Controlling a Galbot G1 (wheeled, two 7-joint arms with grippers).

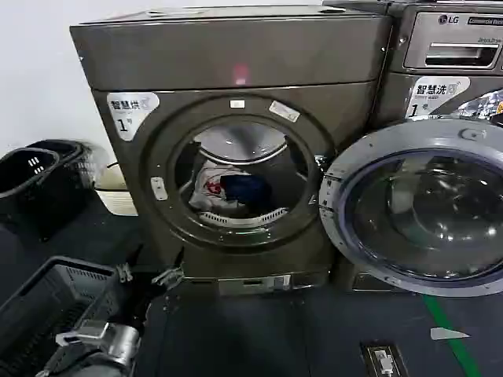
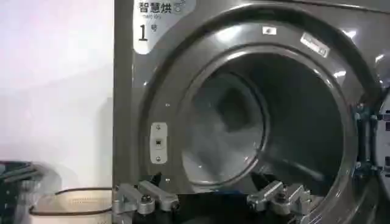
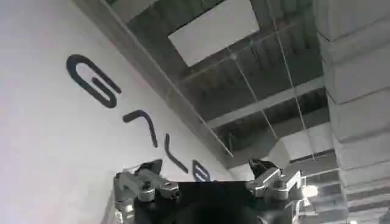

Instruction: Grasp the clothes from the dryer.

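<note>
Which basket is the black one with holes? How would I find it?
Start at the big grey dryer with its round door open. Look down to the floor at its front left: the black basket sits there beside the left gripper, nearer than the black bin.

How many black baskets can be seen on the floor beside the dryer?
2. One black basket stands left of the dryer, near the wall. The other is nearer the robot, by its left gripper. Others may be hidden.

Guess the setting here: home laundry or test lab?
Probably a lab or demo laundry mock-up: a dryer with its door open beside an LG machine, laundry baskets on the floor, industrial ceiling above.
</note>
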